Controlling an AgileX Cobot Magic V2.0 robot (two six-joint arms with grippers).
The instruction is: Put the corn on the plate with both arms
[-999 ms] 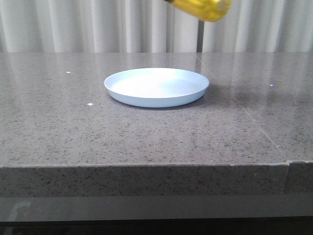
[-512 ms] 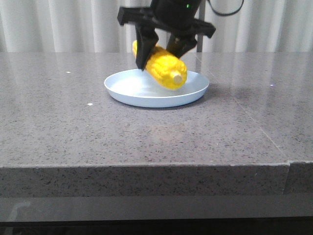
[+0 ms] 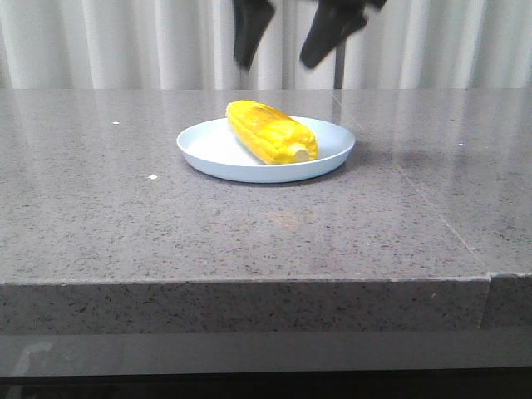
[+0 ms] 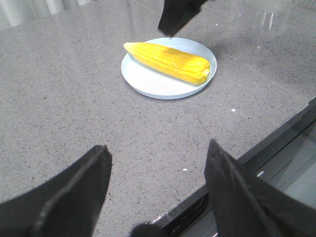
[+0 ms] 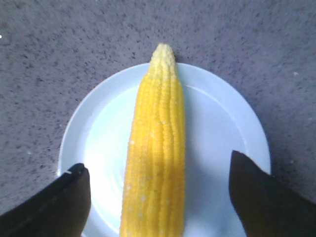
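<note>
The corn [image 3: 271, 131] lies flat across the plate [image 3: 209, 151], tapered tip away and cream stub toward me, directly beneath the right gripper [image 3: 293, 37], whose jaws gape empty, while the left gripper [image 4: 155, 185], also spread open, hangs well back.

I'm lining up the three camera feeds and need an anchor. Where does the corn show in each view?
Front view: the corn lies on the plate, centre of frame, stub end toward the camera.
Left wrist view: the corn lies across the plate, upper middle.
Right wrist view: the corn runs up the centre, between the open right gripper fingers.
Shared landmark: the plate.
</note>
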